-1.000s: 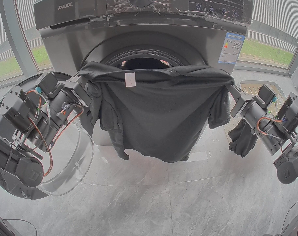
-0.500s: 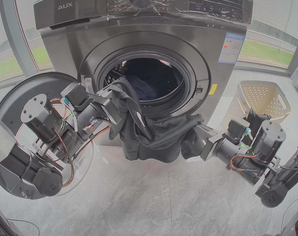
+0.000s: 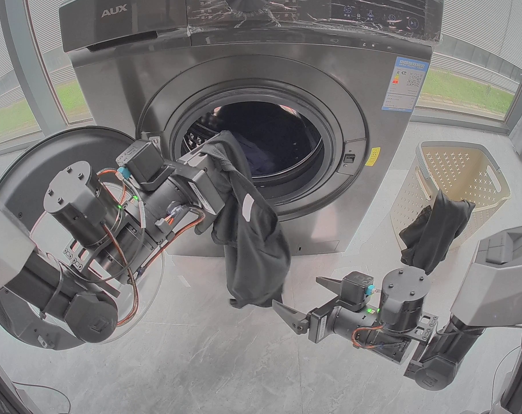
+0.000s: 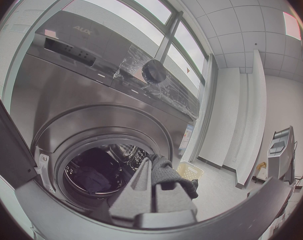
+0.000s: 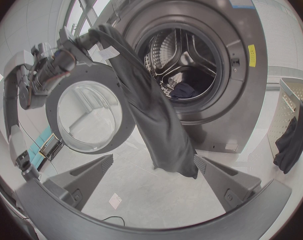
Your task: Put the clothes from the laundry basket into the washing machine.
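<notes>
Hanging shirt (image 3: 255, 242) pinched by left end effector (image 3: 210, 156); right end effector (image 3: 296, 292) spread beside hem.

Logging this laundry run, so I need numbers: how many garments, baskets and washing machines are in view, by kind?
Dark garments: 3 (shirt in the left gripper, garment draped over the laundry basket rim, bundle inside the washing machine, counted as one)
Laundry baskets: 1
Washing machines: 1
Total: 5

Matt cloth shirt (image 3: 252, 231); brushed-metal washing machine (image 3: 123, 81).
</notes>
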Robot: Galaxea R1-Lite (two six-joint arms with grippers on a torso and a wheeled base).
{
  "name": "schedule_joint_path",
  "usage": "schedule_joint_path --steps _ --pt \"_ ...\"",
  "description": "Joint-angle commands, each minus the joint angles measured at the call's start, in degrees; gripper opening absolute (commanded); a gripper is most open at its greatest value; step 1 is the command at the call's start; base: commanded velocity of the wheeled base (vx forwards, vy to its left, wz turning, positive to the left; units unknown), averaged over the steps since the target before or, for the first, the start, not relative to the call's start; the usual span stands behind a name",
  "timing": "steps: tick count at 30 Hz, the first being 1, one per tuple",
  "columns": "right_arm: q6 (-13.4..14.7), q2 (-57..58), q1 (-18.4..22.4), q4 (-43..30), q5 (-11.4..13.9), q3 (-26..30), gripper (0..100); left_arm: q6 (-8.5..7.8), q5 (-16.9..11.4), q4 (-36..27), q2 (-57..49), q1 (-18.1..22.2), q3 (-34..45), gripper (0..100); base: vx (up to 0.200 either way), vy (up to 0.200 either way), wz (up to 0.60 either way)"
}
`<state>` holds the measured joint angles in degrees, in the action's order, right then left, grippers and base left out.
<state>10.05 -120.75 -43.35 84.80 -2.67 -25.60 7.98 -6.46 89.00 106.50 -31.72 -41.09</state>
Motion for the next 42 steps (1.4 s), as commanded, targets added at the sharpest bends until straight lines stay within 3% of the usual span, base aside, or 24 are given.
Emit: schedule_joint_path --steps 1,9,19,27,34,35,42 --pt "-0.1 -7.3 0.2 0.0 -0.5 -8.0 100 0.01 -0.2 0.2 -2.5 -0.4 0.3 0 0.000 0.000 0.00" --pt "-0.9 -11.1 3.2 -0.6 -0.2 -19.7 100 -0.07 -0.3 0.2 -3.7 -2.7 1.7 0 0.000 0.000 0.00" --pt "-3.8 -16.1 3.4 -1.1 0.5 -27.5 100 -0.43 -0.4 0.2 -4.3 -3.3 2.1 0 0.000 0.000 0.00" --pt "-4.2 -20.8 5.0 -2.3 0.6 -36.1 100 -0.60 -0.3 0.2 -7.2 -6.1 2.2 0 0.000 0.000 0.00" --pt "-4.1 -22.7 5.1 -2.4 0.5 -39.1 100 -0.60 -0.5 0.2 -7.3 -6.2 2.6 0 0.000 0.000 0.00" --pt "-4.1 -22.7 5.1 -2.4 0.5 -39.2 0 -0.51 -0.5 0.2 -7.2 -6.2 2.6 0 0.000 0.000 0.00" --pt "-4.2 -22.1 6.0 -1.7 0.5 -39.1 0 0.01 -0.6 0.1 -6.7 -4.7 2.5 0 0.000 0.000 0.00"
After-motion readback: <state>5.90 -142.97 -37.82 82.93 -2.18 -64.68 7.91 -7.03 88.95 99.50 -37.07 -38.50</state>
